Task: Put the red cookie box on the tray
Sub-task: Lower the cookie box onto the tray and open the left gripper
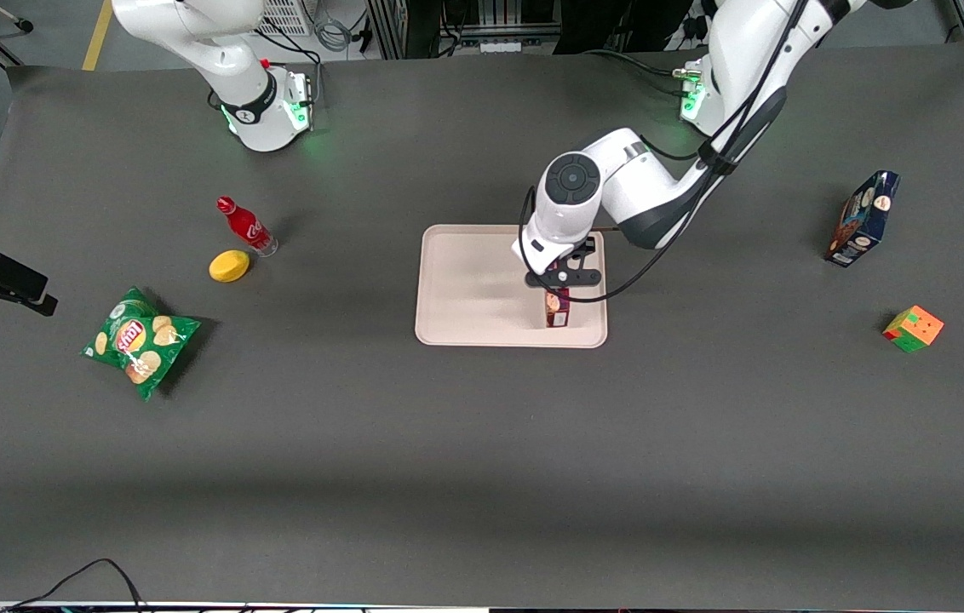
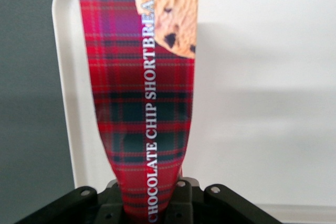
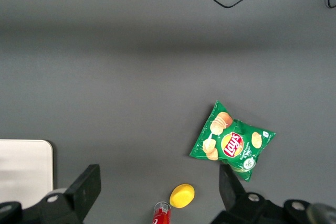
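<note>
A dark grey table [image 1: 482,443] carries everything. Near its middle lies the cream tray [image 1: 473,298], flat on the surface, and the gripper [image 1: 561,281] hangs over the tray's edge toward the working arm's end. Toward the parked arm's end stand a red soda bottle [image 1: 245,226] and, just beside it and nearer the front camera, a yellow lemon [image 1: 229,266]; a green chip bag [image 1: 140,340] lies nearer still. Toward the working arm's end stand a dark-blue cookie box [image 1: 863,218] and, nearer the camera, a colour cube [image 1: 913,329]
</note>
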Robot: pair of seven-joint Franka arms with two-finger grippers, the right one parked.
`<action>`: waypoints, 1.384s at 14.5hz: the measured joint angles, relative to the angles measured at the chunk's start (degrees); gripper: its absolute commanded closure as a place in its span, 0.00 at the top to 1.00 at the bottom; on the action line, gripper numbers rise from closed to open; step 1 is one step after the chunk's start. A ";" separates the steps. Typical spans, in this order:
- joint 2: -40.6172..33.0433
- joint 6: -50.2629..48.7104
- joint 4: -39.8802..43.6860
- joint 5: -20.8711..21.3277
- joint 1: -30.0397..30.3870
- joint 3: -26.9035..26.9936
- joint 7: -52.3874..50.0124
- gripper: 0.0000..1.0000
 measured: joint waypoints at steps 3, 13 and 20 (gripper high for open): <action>0.64 0.05 -1.40 2.88 0.09 0.54 -0.51 0.02; 3.05 4.32 -2.27 3.36 0.60 3.92 -0.51 1.00; 4.21 4.72 -2.32 3.67 0.66 5.06 -0.43 1.00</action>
